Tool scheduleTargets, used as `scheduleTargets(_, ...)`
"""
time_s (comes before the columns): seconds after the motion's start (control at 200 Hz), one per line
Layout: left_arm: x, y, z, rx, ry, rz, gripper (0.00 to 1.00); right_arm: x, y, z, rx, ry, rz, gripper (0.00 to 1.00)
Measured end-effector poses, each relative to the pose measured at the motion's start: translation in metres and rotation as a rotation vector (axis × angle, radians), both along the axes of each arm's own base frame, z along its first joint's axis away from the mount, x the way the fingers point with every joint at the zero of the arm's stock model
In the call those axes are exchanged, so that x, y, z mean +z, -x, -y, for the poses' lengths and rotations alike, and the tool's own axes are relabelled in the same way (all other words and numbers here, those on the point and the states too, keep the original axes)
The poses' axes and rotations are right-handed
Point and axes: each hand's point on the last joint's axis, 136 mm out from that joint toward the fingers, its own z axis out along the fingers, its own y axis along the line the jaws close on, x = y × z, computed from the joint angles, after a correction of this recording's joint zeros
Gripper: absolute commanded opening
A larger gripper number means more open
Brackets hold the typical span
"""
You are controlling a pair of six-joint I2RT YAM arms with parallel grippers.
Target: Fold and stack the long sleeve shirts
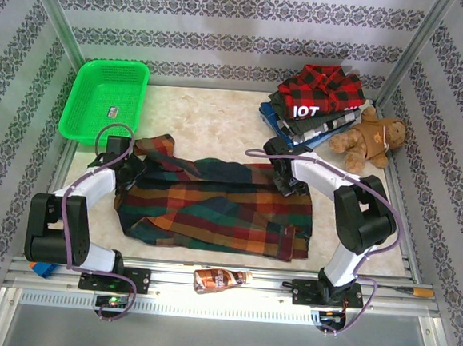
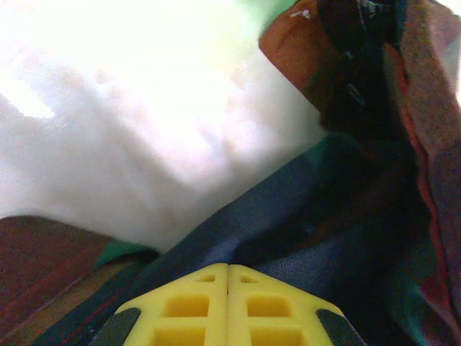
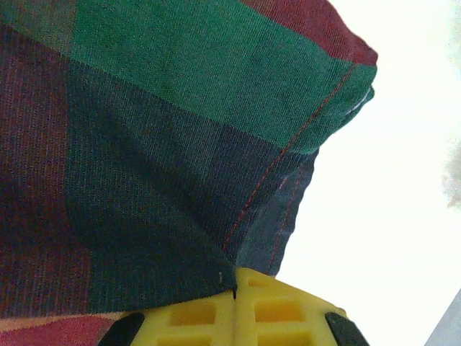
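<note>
Top view's bright and even, lit from above, with just soft shadows hugging the plaid shirt (image 1: 213, 208). Left wrist cam is rough: the bench (image 2: 144, 108) past the shirt is blown out white, cloth mushy and dark. Right wrist's sharper, weave visible, but the background beside the shirt is equally overexposed.

A robotics lab test cell: a beige marble-look tabletop (image 1: 212, 119) boxed in by silver aluminium frame posts (image 1: 55, 16) and grey-patterned white wall panels (image 1: 244, 10), with two white-and-black robot arms (image 1: 324, 174) bolted to a slotted aluminium rail (image 1: 166, 284) along the near edge.
</note>
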Motion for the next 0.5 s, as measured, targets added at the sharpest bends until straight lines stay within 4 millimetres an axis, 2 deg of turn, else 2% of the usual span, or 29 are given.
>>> scheduleTargets(0.225,-0.004,0.01,-0.005,-0.006,-0.038,-0.041,0.0,-0.005,0.014,0.007,-0.035,0.019,-0.047,0.0)
scheduleTargets(0.385,-0.011,0.02,-0.005,-0.007,-0.043,-0.07,0.0,-0.021,0.024,0.009,-0.065,0.042,-0.122,0.0)
scheduleTargets(0.46,-0.016,0.026,-0.004,-0.007,-0.042,-0.087,0.0,-0.029,0.029,0.009,-0.083,0.05,-0.159,0.06)
scheduleTargets(0.5,-0.018,0.029,-0.004,-0.008,-0.04,-0.094,0.0,-0.032,0.032,0.01,-0.093,0.053,-0.174,0.17)
